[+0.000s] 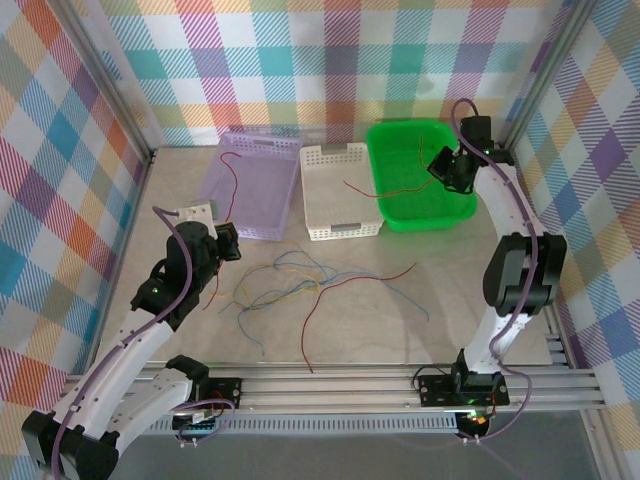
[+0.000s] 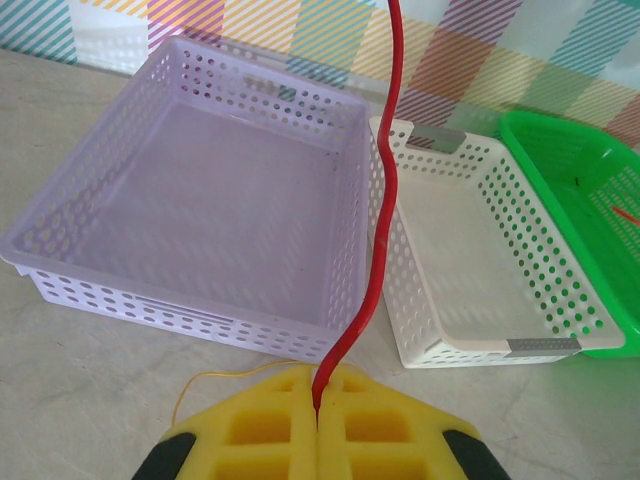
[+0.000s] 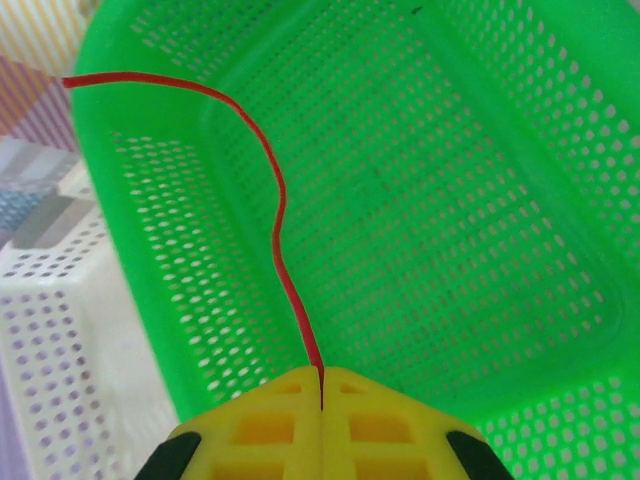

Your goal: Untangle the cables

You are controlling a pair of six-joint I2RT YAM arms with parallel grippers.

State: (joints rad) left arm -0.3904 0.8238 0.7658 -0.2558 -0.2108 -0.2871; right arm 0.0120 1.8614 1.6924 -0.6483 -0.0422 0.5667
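Left claw (image 2: 318, 388) clamped shut on a red cable (image 2: 384, 200), in front of the purple basket (image 2: 150, 295). Right claw (image 3: 320, 388) pinched shut on a second red cable (image 3: 277, 220), over the green basket (image 3: 450, 200). Other cables (image 1: 285, 285) lie tangled on the tabletop (image 1: 385, 335).

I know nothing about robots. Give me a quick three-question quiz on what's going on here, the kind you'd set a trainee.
1. True or false: the left jaws pinch a red cable and the right jaws pinch a second red cable.
2. Which basket do the right jaws hang above? A purple; B white; C green.
3. Short answer: where do the tangled cables lie?

Key
1. True; both pairs are shut on a wire.
2. C, the green basket.
3. Loose on the table, in front of the baskets.
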